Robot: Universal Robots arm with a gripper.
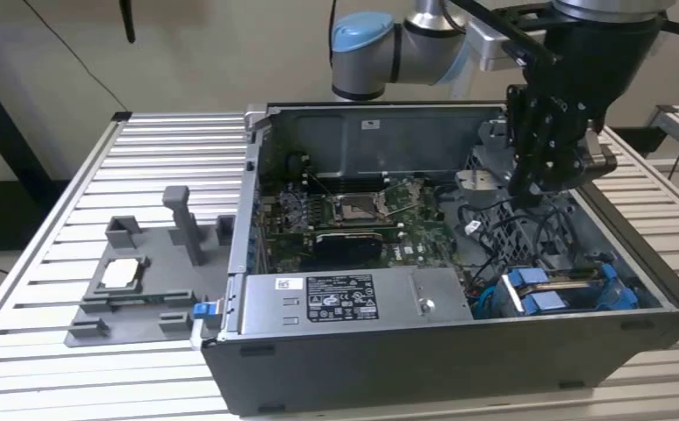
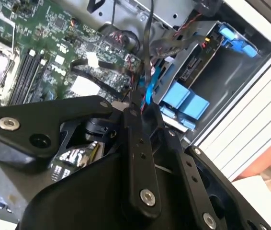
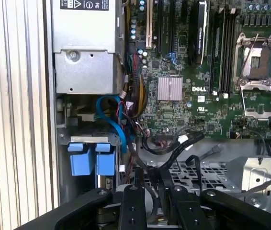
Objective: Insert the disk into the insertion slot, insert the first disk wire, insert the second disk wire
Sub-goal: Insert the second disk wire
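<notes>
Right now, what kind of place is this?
Probably a robotics test bench for computer assembly: an open desktop computer case on a slatted metal table, a grey fixture beside it, a robot arm above.

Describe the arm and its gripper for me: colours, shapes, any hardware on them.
The arm is built of silver-grey tubular segments, and its rounded joint cap is light blue. The gripper is matte black and angular, made of flat plates with rows of small holes. In the second wrist view, those plates are pinned together with silver screw heads. No markings are readable on it.

Soft, even light; faint shadows.
</notes>
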